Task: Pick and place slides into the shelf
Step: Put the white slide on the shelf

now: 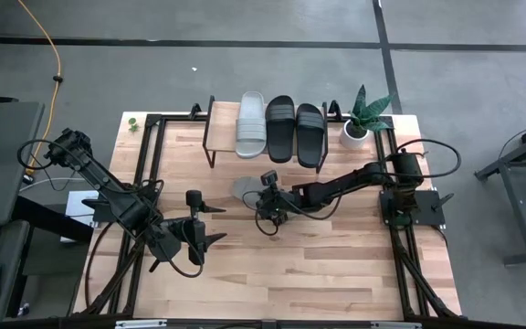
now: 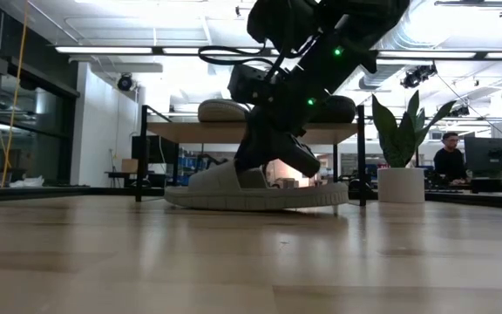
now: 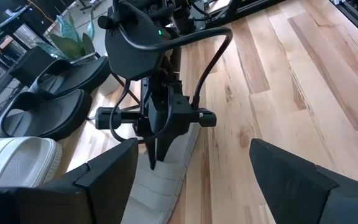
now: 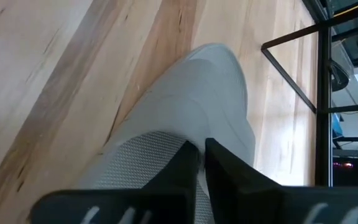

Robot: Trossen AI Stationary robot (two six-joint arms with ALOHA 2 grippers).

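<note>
**Q:** Where do the slides stand?

**A:** Three rest side by side on the shelf [image 1: 222,114] at the table's far edge: one light grey slide [image 1: 251,124] and two black slides [image 1: 294,131]. The fourth, a grey slide on the table [image 2: 255,190], lies flat on the wooden tabletop [image 1: 318,265] just in front of the shelf, sole down.

**Q:** And the arm working it?

**A:** The right gripper [image 1: 265,194] reaches in from the right side of the table, its arm stretched low across the boards, and bears down on the grey slide. In its own wrist view the two dark fingers [image 4: 185,163] are pressed nearly together on the slide's ribbed strap, clamped on its edge.

**Q:** The other arm?

**A:** The left gripper [image 1: 204,219] waits near the table's left middle, well apart from the slide, its fingers [image 3: 291,171] spread wide and holding nothing.

**Q:** Anything else close by?

**A:** A potted plant [image 1: 362,119] in a white pot stands just beside the shelf's right end. A person [image 2: 448,161] sits in the room beyond.
</note>
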